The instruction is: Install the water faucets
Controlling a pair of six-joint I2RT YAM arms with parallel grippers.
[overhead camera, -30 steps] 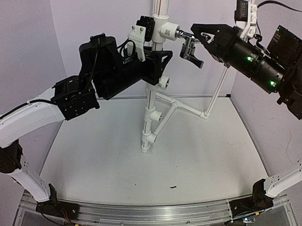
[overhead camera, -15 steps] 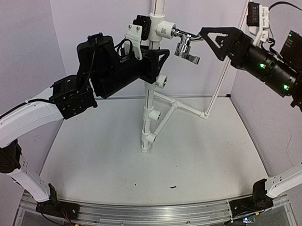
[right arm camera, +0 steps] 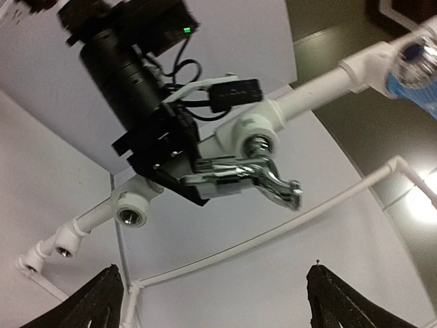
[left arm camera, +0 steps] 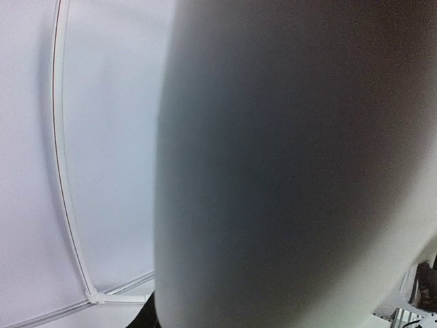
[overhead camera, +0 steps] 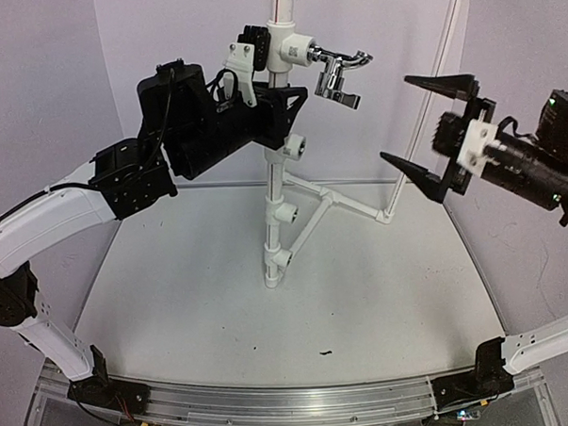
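Observation:
A chrome water faucet (overhead camera: 337,73) sticks out to the right of the top tee fitting (overhead camera: 294,50) on the upright white pipe (overhead camera: 275,176). My left gripper (overhead camera: 285,103) is shut on that pipe just below the tee. In the left wrist view the pipe (left arm camera: 287,164) fills the picture as a blur and hides the fingers. My right gripper (overhead camera: 399,118) hangs to the right of the faucet, apart from it, with its jaws wide open and nothing between them. The right wrist view looks up at the faucet (right arm camera: 246,179), its tee (right arm camera: 254,134) and the open right gripper (right arm camera: 215,301).
Lower tee fittings (overhead camera: 295,147) (overhead camera: 286,213) sit on the same pipe, and a slanted brace (overhead camera: 354,202) runs to the back right. A thin white frame tube (overhead camera: 422,141) rises behind my right gripper. The purple walls stand close on both sides.
My right gripper has let go of the faucet, opened wide and drawn back to the right and downward. The faucet stays on the tee. The left arm has shifted the pipe slightly left.

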